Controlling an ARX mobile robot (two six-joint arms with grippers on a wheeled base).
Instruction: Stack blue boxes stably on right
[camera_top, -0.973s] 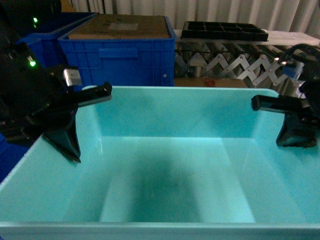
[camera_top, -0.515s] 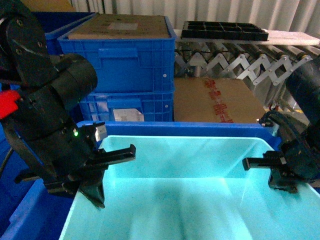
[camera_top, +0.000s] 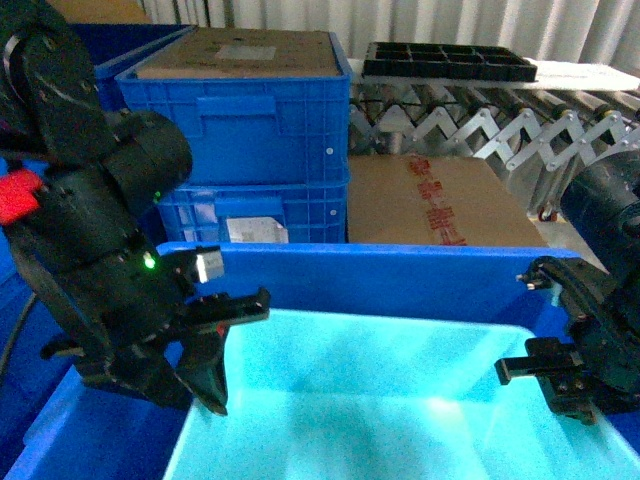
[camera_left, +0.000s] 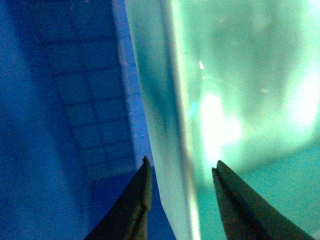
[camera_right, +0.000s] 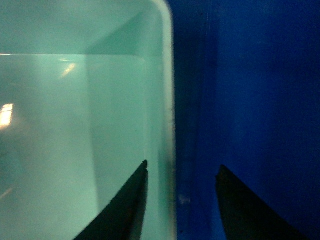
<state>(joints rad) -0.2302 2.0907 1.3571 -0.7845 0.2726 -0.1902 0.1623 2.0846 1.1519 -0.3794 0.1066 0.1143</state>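
Observation:
A turquoise blue box (camera_top: 400, 400) hangs low inside a larger dark blue crate (camera_top: 380, 275), whose far wall rises behind it. My left gripper (camera_top: 240, 350) straddles the box's left wall, one finger inside and one outside. In the left wrist view the pale wall (camera_left: 170, 125) runs between the tips of the left gripper (camera_left: 181, 167), with the crate (camera_left: 75, 100) to the left. My right gripper (camera_top: 545, 390) straddles the right wall the same way. In the right wrist view the box's rim (camera_right: 167, 100) passes between the right gripper's (camera_right: 182, 167) tips, beside the crate (camera_right: 250, 100).
Two dark blue ribbed crates (camera_top: 240, 110) are stacked at the back, with a brown board on the top one. A cardboard box (camera_top: 440, 200) stands to their right under a roller conveyor (camera_top: 480, 130) that carries a black tray (camera_top: 450, 60).
Both grippers and the turquoise box have dropped together from close under the camera into the dark blue crate. The crate's far wall now shows above the box's rim.

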